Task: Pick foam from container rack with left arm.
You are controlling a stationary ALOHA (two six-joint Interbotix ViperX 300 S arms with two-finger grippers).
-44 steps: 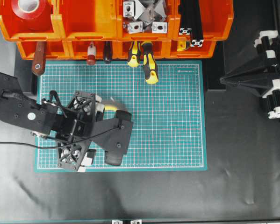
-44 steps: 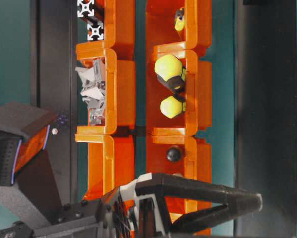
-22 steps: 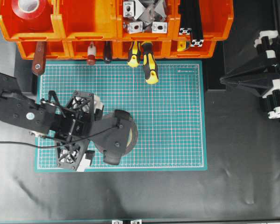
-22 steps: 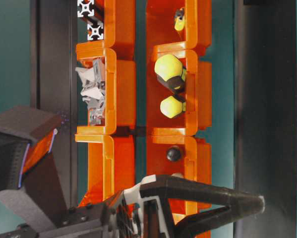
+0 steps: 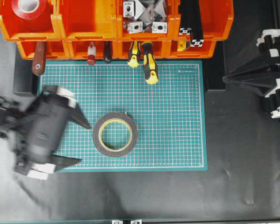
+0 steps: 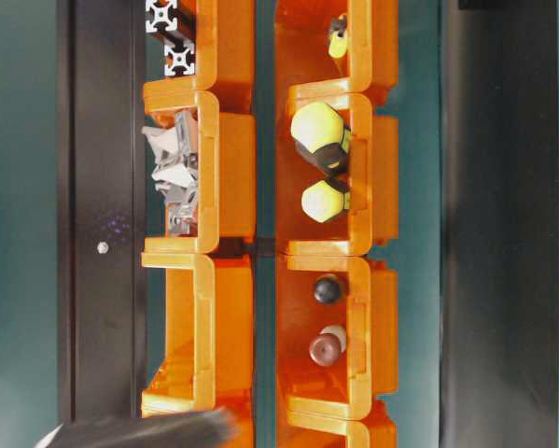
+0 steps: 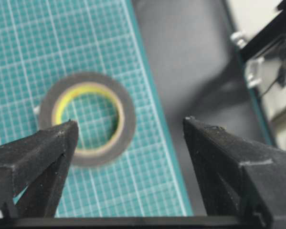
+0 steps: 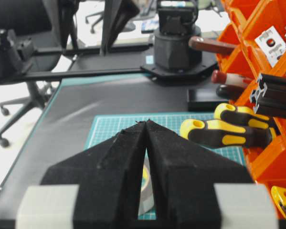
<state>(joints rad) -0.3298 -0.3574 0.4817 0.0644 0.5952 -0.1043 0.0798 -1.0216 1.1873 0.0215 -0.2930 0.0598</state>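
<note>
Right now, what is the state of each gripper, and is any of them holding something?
Left gripper: open, holding nothing; the foam lies flat on the green mat.
Right gripper: closed, holding nothing.

No lettering, label or number can be read anywhere (the green mat carries only grid lines and a small print too tiny to read).

Office chairs on pale floor behind black table.
</note>
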